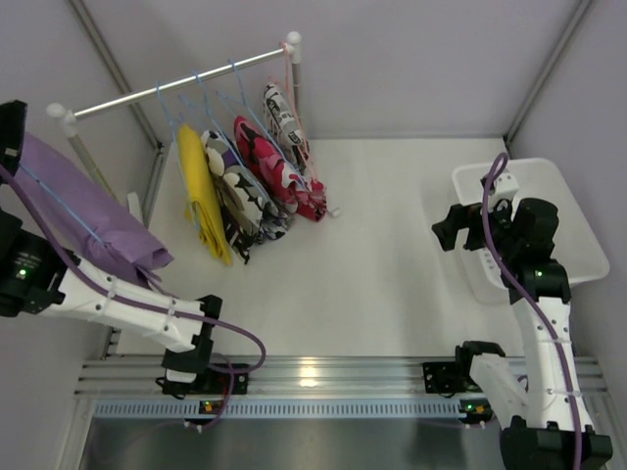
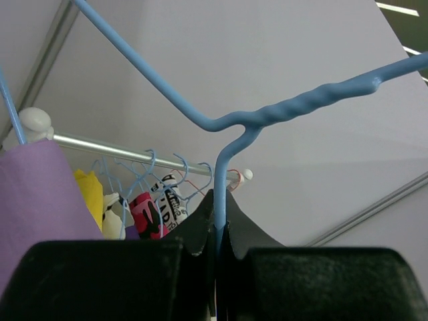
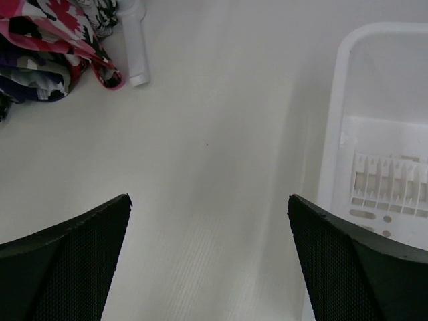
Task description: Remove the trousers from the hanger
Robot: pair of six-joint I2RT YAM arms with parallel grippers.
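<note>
My left gripper [image 2: 219, 202] is shut on the wire of a blue hanger [image 2: 281, 114], just below its twisted neck. The lilac-purple trousers [image 1: 83, 211] hang on that hanger at the far left, off the rail; they also show in the left wrist view [image 2: 33, 200]. The left gripper [image 1: 10, 122] sits at the frame's edge in the top view. On the rail [image 1: 176, 83] hang the yellow trousers [image 1: 201, 191], a black-and-white print pair [image 1: 240, 201] and pink-red print pairs [image 1: 269, 162]. My right gripper [image 1: 446, 227] is open and empty, well above the table [image 3: 208, 200].
A white basket [image 1: 578, 225] stands at the right, beside the right gripper; it also shows in the right wrist view [image 3: 334, 134]. The rack's white foot [image 3: 134, 47] and a pink-red print hem [image 3: 100, 70] lie at that view's top left. Grey walls surround the table.
</note>
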